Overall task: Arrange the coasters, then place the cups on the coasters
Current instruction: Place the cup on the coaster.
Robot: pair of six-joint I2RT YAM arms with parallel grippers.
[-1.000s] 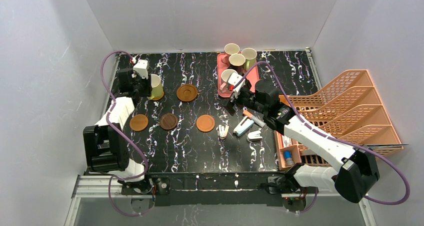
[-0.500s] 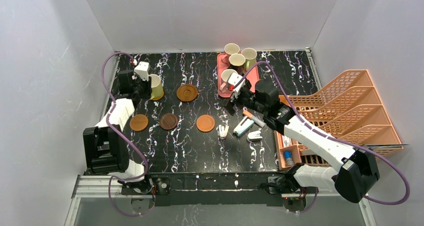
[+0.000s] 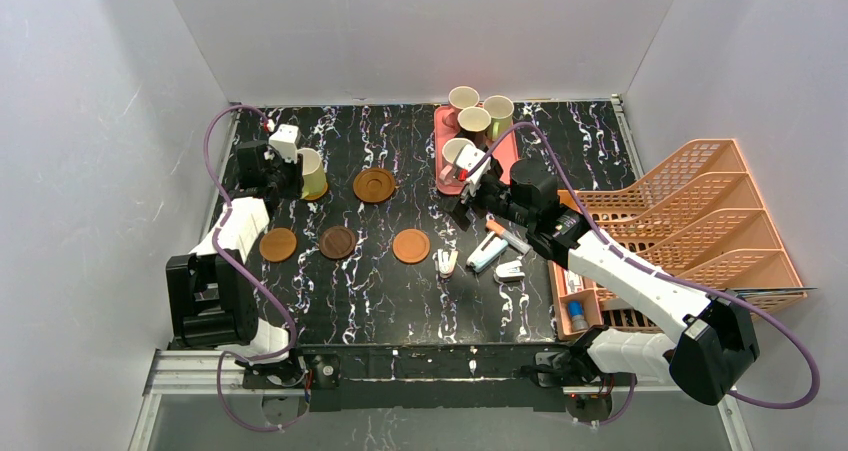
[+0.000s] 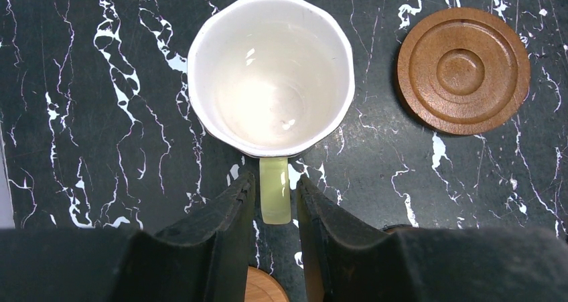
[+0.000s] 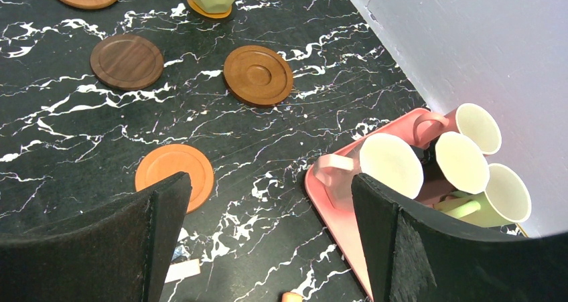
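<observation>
You have a black, white-veined marble surface [image 3: 400, 291] boxed in by plain white walls. At its far left a yellow-green mug [image 4: 271, 67], cream inside, stands upright on an orange coaster [image 5: 201, 11]. Your left claw [image 4: 276, 181] is slightly open around its handle, with the mug body just beyond the fingertips. Just right lies a rimmed brown coaster [image 4: 463, 69]. Three bare coasters form the near row: orange-brown [image 3: 278, 244], dark brown [image 3: 338, 242], orange [image 3: 411, 245]. Your right claw [image 5: 268, 248] gapes wide, holding nothing, just beside the pink tray [image 5: 331, 208]. Four more mugs cluster there, a pink mug [image 5: 392, 165] nearest it. A peach file rack [image 3: 700, 211] sits far right.
</observation>
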